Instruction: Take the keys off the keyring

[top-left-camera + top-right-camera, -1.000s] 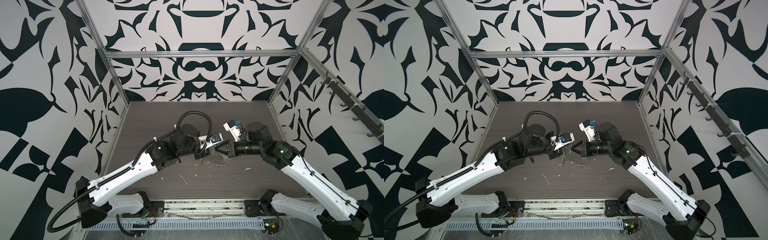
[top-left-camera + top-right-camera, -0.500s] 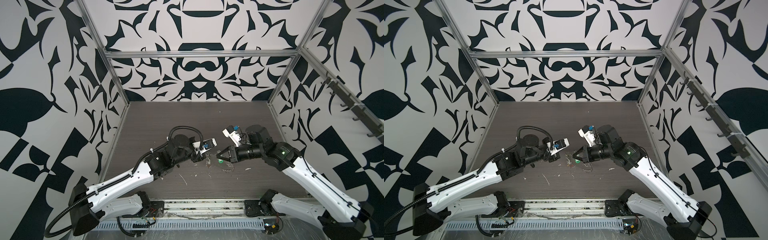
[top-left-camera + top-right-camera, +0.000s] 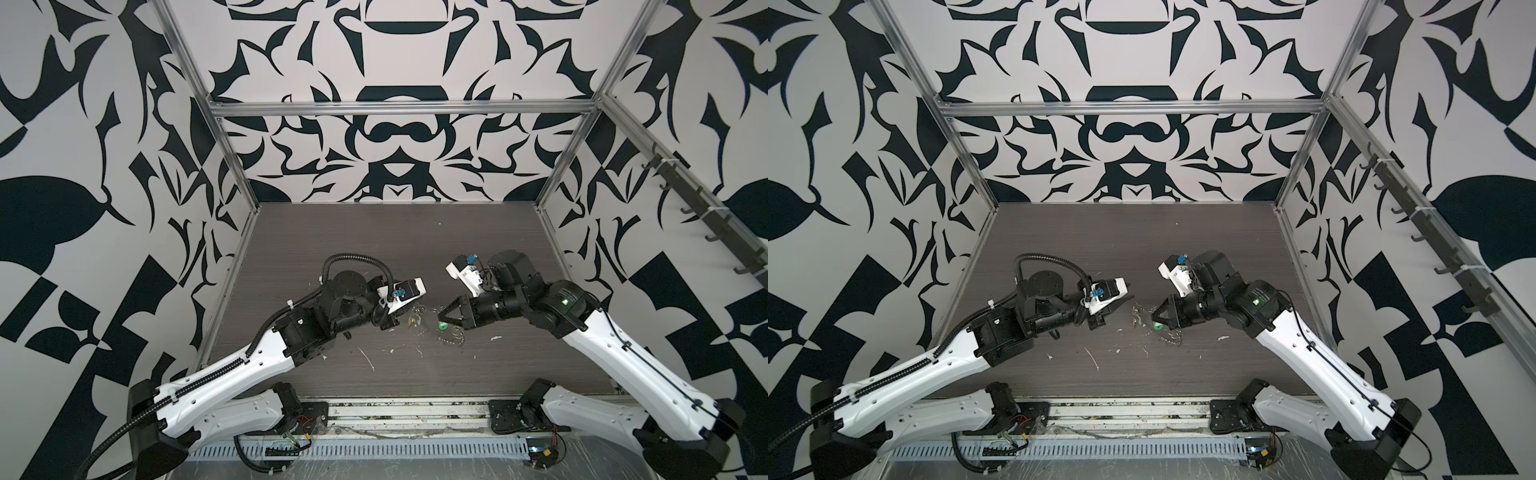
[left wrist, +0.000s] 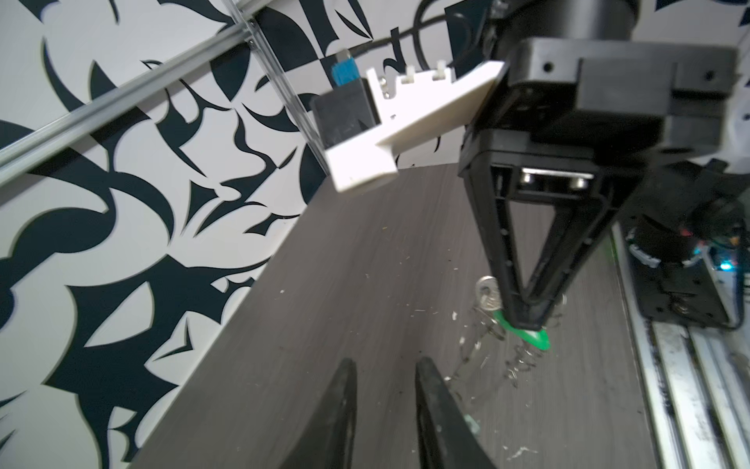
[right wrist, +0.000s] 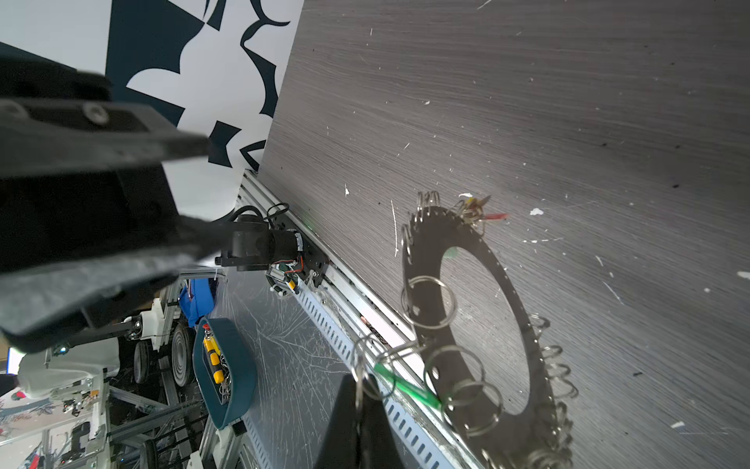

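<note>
Fingertips of the right gripper (image 5: 359, 385) are pressed together with no gap, and they pinch the end of a green tag (image 5: 406, 389), just where one of the wire loops (image 5: 356, 359) meets it. From this grip the keyring (image 5: 422, 247) extends away ahead of the gripper. It is a dark flat disc with a wide hole and many small wire loops along its rim. I cannot tell if it lies flat on the table (image 5: 568, 101) or is partly lifted. At the end of the keyring farthest from the right gripper, a small bunch of keys (image 5: 477, 211) with a red and a yellow tag hangs on the rim. In the left wrist view one silver key (image 4: 487, 290) shows just beside the closed fingertips, above the green tag. The left gripper (image 4: 385, 363) is partly open: its two black fingers stand apart with only bare table between them, and it holds nothing. It is near the keyring but apart from it, and the keyring and the right gripper are ahead of it, a little to one side. In both top views the two grippers point toward each other with the keys between them and the green tag directly at the tip of the right gripper. White scraps (image 3: 366, 359) lie on the table near the left gripper, on the side of the arm bases.
</note>
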Tool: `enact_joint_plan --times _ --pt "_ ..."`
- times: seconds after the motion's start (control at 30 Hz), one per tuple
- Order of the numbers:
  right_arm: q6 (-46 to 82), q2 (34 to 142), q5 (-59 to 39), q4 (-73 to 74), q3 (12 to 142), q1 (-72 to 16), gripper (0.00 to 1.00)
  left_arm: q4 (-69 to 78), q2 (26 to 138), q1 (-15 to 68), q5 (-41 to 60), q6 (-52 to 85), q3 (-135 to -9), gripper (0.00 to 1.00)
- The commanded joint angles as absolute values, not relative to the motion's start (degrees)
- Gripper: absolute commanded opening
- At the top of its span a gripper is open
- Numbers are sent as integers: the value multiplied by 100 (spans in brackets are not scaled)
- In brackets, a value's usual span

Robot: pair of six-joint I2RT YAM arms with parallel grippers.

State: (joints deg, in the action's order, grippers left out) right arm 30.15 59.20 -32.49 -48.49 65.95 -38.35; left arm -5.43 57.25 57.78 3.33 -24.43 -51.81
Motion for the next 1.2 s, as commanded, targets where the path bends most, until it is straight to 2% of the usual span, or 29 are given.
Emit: enact_joint_plan --times 0.0,0.1,0.37,0.6,0.97,1.17 --pt "2672 5977 -3156 -5013 7066 -3850 0 -883 5632 5783 763 -2207 -5322 42" --pt "2546 6079 -3099 -5195 7269 -3852 0 -1036 5643 5781 1174 -2277 -5353 45" --pt "2236 6383 -2977 -5657 7717 -3859 0 -774 5751 5783 1195 -2136 -5335 44" --pt "1916 6567 -2773 -6090 8064 -3876 0 -782 5956 5780 1248 -1926 -5415 53" --pt "1657 6819 -2476 -6388 8319 -4067 0 -412 6097 5783 1134 -1794 -5397 43" --pt "1591 6941 -2358 -6416 8430 -4181 0 -261 6135 5783 1190 -1698 -5337 47"
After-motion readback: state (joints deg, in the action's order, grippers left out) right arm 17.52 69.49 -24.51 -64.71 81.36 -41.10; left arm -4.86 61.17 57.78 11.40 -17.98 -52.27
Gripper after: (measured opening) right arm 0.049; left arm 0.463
